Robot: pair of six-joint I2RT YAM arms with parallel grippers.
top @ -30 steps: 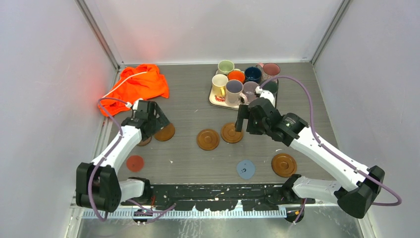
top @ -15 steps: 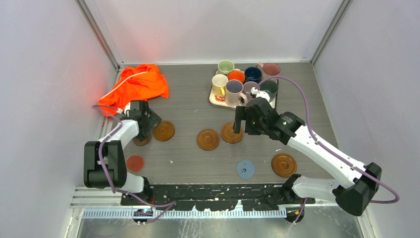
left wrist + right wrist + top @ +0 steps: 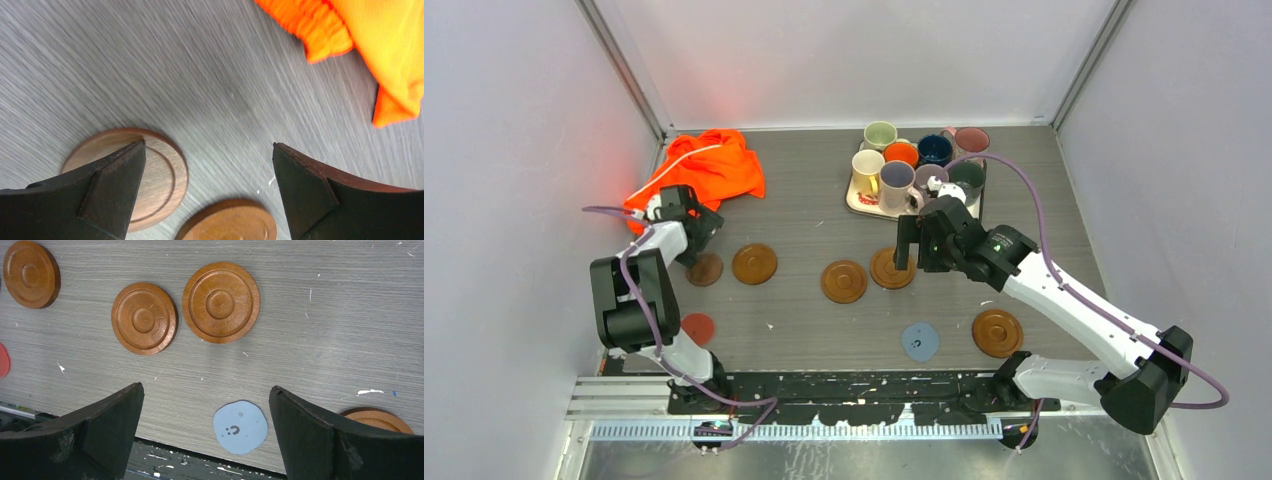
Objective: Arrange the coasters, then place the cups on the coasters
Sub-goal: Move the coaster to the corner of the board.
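The white tray (image 3: pixel 860 206) sits toward the far side of the table. The cups stand crowded on it: cream cup (image 3: pixel 867 168), lilac-grey cup (image 3: pixel 896 180), pale green cup (image 3: pixel 880 133), orange cup (image 3: pixel 901 153), navy cup (image 3: pixel 935 149) and dark grey-green cup (image 3: pixel 970 176). The pink cup (image 3: pixel 971 139) stands at the tray's far right corner.

No cup is on a coaster. Two brown coasters (image 3: pixel 891 268) lie side by side just nearer than the tray. The light-blue coaster (image 3: pixel 920 341) and another brown coaster (image 3: pixel 997 332) lie nearer still. Well to the tray's left are a fourth brown coaster (image 3: pixel 754 263), the dark brown coaster (image 3: pixel 705 269) and the red coaster (image 3: pixel 696 328).

The right gripper (image 3: pixel 206 387) hangs just in front of the tray, spread wide and empty. The left gripper (image 3: pixel 209 145), far to the tray's left beside the orange cloth (image 3: pixel 704 170), is likewise released, gripping nothing.
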